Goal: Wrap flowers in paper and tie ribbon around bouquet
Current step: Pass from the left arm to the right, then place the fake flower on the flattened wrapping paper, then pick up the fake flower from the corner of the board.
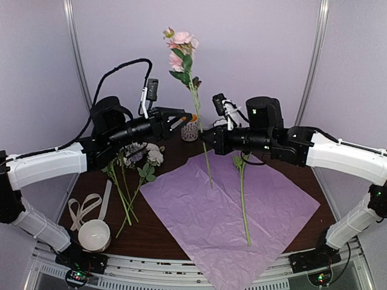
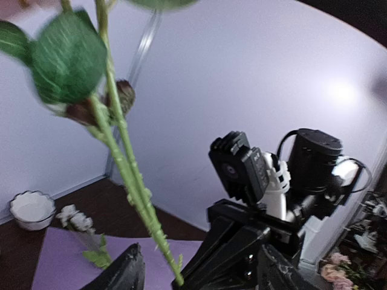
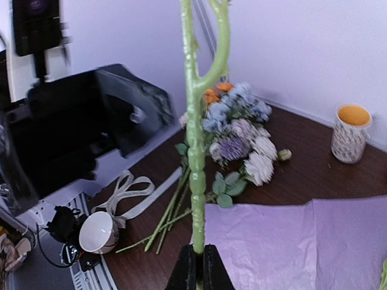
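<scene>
Right gripper (image 3: 196,266) clamping shut on upright pink rose stem (image 3: 195,151). Left gripper (image 1: 188,118) gaping wide beside it, not touching. Paper (image 1: 272,205) lying below.

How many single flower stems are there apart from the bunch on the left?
2: one pink flower held upright in the right gripper; one green stem lying on the paper. More may hide within the bunch.
</scene>
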`<state>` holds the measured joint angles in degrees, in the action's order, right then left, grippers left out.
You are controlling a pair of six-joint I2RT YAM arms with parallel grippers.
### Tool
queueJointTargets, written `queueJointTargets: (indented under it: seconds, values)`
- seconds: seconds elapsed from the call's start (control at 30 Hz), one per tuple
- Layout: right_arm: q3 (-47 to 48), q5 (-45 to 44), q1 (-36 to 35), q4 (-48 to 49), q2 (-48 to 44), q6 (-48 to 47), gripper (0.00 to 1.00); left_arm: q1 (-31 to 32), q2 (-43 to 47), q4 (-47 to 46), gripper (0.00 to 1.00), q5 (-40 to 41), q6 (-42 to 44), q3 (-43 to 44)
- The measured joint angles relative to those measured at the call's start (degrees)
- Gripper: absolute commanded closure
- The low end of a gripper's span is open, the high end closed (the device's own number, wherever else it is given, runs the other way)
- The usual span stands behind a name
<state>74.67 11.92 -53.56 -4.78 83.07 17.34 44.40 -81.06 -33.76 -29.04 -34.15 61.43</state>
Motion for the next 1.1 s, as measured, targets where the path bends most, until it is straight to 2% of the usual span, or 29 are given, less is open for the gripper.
queueJointTargets:
  seconds: [0.07,0.17,0.37,0.4,0.47,0.57,0.67,0.9,1.1]
  values:
    - [-2.36,-3.37,2.1,-3.89,-0.79,4.17,1.0,0.07,2.29,11.41,0.21,8.2,4.48,0.55]
    - [-7.89,-7.17,5.42,-11.19,-0.48,11.69,1.0,-0.85,4.72,23.91,0.2,18.43,9.51,1.4]
    - [-15.76,-7.58,8.72,-16.11,3.15,19.1,1.0,-4.98,1.44,43.28,0.2,30.49,13.27,2.73]
    - [-16.2,-7.65,9.07,-16.96,4.52,20.24,0.98,-5.97,0.2,45.44,0.21,31.34,13.27,2.73]
    - [-16.24,-7.89,9.35,-18.01,6.49,21.68,0.77,-8.9,-3.45,49.83,0.25,32.24,13.05,2.62]
    - [-16.24,-9.27,9.57,-19.47,7.52,23.5,0.64,-13.14,-7.89,52.57,0.3,32.46,12.2,1.29]
    - [-16.24,-11.67,9.18,-21.0,6.95,24.68,0.59,-16.06,-11.06,53.99,0.35,32.44,11.85,-0.26]
    - [-16.26,-17.66,4.87,-25.94,-0.57,25.64,0.58,-17.05,-16.0,54.77,0.4,30.6,11.93,-0.35]
    - [-17.66,-20.15,1.95,-27.23,-6.75,27.02,0.59,-18.36,-19.08,54.62,0.52,30.34,11.58,-0.46]
